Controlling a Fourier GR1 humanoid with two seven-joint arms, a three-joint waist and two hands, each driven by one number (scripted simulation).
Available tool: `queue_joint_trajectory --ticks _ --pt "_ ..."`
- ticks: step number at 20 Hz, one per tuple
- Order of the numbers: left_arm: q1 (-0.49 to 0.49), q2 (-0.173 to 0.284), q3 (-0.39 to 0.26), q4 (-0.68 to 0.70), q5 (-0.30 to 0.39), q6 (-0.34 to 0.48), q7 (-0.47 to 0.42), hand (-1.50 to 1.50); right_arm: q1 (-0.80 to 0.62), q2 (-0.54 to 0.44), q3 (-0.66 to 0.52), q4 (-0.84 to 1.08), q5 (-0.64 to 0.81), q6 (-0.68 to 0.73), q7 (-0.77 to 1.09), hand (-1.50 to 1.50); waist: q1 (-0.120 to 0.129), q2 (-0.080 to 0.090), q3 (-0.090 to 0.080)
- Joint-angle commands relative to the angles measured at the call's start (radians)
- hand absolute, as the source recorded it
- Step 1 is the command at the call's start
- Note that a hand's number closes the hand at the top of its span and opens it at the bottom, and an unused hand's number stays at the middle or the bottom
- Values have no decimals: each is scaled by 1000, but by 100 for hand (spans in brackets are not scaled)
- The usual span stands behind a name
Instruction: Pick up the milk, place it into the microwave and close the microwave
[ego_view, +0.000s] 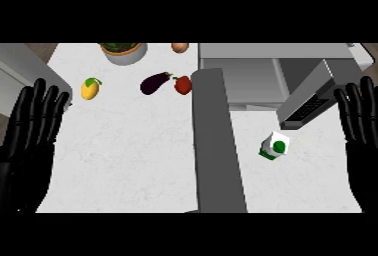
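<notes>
The left hand (33, 117) and right hand (359, 115) are held open at the edges. The milk (275, 146) is seen lying untouched on the bench (125, 160) before the opened microwave (251, 80).

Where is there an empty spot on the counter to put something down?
The big bare patch lies below the mango and eggplant, between the left hand and the microwave door. A smaller one surrounds the milk, beside the right hand. The top is crowded: plant pot, eggplant, red vegetable.

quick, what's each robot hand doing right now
Left robot hand: open, fingers straight, holding nothing, at the view's left edge.
Right robot hand: open, fingers straight, holding nothing; the milk sits untouched on the counter.
</notes>
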Motion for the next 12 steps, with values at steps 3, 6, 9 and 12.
queue_joint_trajectory --ticks 3,6,9,12 --pt "-71 22 49 98 32 -46 -44 -150 -107 -27 -51 121 -11 16 14 -150 7 -2 6" --pt "-65 36 67 122 53 -77 -69 -150 -214 -44 -75 258 -6 24 -30 -150 10 -2 6" --pt "-39 -33 72 171 85 -13 -31 -150 -281 17 -74 246 -87 -39 167 -150 14 -1 5" --pt "-9 -24 68 61 87 -1 64 -150 -216 5 -101 270 -137 15 67 -150 10 -3 6"
